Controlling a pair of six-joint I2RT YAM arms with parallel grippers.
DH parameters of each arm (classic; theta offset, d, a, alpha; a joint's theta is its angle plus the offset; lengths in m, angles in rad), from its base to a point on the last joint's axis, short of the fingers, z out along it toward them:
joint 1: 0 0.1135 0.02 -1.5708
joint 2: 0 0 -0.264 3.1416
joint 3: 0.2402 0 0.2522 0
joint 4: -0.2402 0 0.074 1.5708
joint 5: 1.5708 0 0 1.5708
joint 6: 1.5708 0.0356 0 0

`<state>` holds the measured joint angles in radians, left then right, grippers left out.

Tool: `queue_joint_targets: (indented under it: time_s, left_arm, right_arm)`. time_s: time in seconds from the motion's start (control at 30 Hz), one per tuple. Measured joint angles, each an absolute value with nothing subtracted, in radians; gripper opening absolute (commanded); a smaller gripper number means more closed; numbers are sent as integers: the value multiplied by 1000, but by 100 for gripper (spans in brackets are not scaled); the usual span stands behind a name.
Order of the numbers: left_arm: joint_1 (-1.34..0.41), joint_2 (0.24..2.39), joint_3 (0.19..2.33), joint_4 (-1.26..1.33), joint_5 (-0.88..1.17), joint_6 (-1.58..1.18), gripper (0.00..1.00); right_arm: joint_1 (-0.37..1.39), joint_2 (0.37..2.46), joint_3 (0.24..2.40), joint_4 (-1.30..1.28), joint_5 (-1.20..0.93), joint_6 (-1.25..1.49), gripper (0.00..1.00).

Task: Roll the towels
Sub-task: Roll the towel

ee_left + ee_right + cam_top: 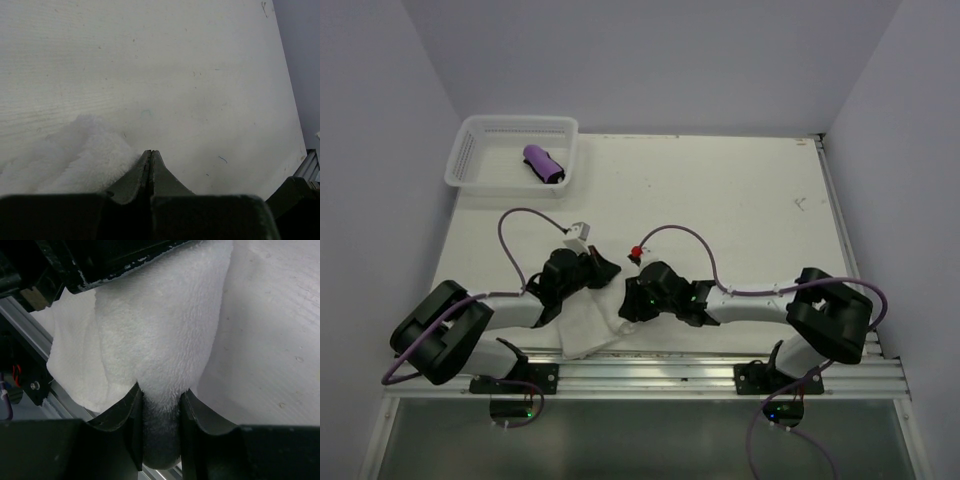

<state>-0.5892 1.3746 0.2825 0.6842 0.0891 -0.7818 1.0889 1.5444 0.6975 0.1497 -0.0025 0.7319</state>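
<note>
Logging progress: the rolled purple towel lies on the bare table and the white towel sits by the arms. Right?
No: the top view shows the rolled purple towel inside the basket instead. The white towel does sit by the arms.

The right gripper (161, 390) clasped a thick fold of the fluffy white towel (165, 325) between its two dark fingers (127, 415), the pile bulging down into the gap between them. A thinner, flatter layer of the same cloth spread to the left, toward a metal rail (62, 407). A black housing (100, 260) lay across the towel's upper edge, and the pale table (270, 340) showed on the right.
</note>
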Motion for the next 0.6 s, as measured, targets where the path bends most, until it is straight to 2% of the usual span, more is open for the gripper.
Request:
queue_joint_targets:
  time_s: [0.1, 0.3, 0.6]
  left_arm:
    - [-585, 1367, 300, 644, 89, -775, 0]
    - [-572, 1330, 372, 487, 91, -762, 20]
    - [-533, 1256, 529, 265, 79, -728, 23]
  right_arm:
    - [1109, 1551, 738, 93, 36, 719, 16]
    - [1144, 1551, 828, -59, 147, 667, 11]
    - [1220, 1551, 905, -258, 399, 601, 12]
